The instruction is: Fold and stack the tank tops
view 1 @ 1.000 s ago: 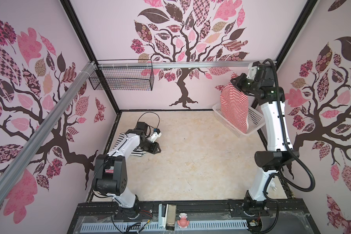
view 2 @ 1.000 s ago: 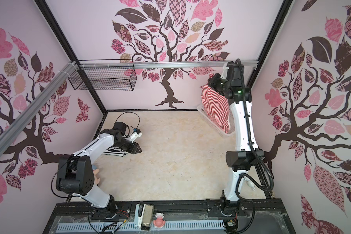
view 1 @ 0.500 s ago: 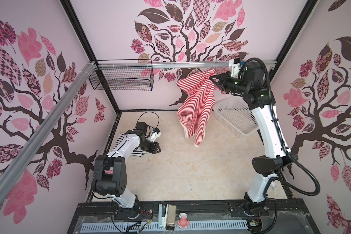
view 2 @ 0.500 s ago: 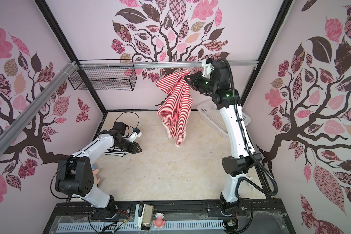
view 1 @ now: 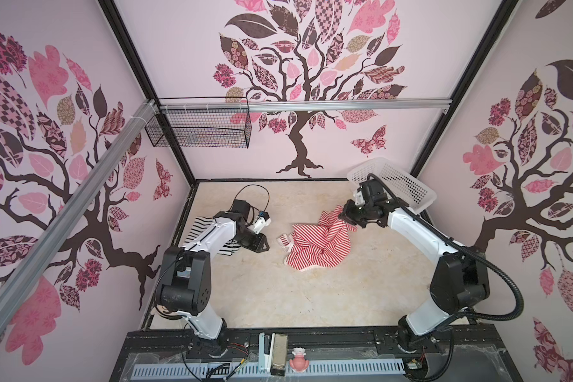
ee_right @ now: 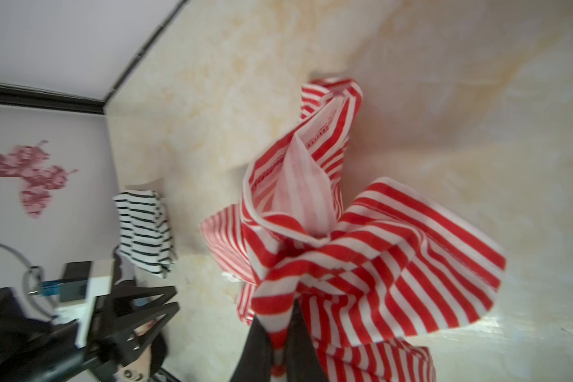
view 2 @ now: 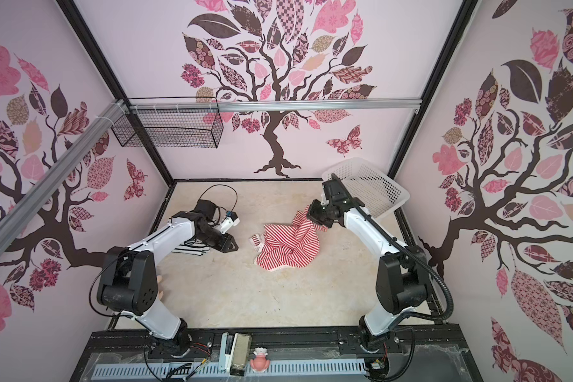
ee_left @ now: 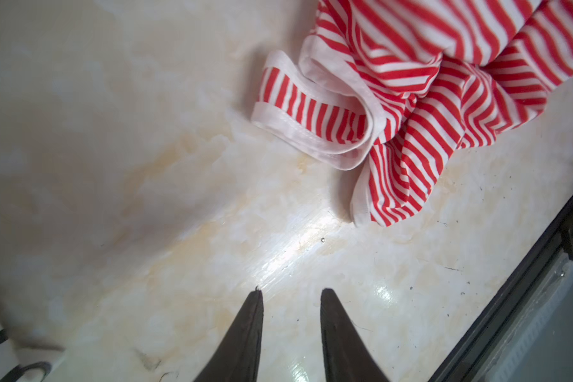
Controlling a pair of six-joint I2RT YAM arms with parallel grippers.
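Where the table is nearest the front rail, the marble-look tabletop [view 1: 278, 297] is bare. Past that, the red-and-white tank top [view 1: 315, 248] lies crumpled.

Left gripper [ee_left: 291, 294]: jaws partly apart, nothing between them, low over the tabletop just left of that top.

Black-and-white tank top [view 1: 201, 228]: flat, farther left, partly under the left arm.

Right gripper [ee_right: 278, 325]: pinched tight on a raised fold at the red top's far right.

White perforated basket [view 1: 397, 185]: beyond that fold, to the right.
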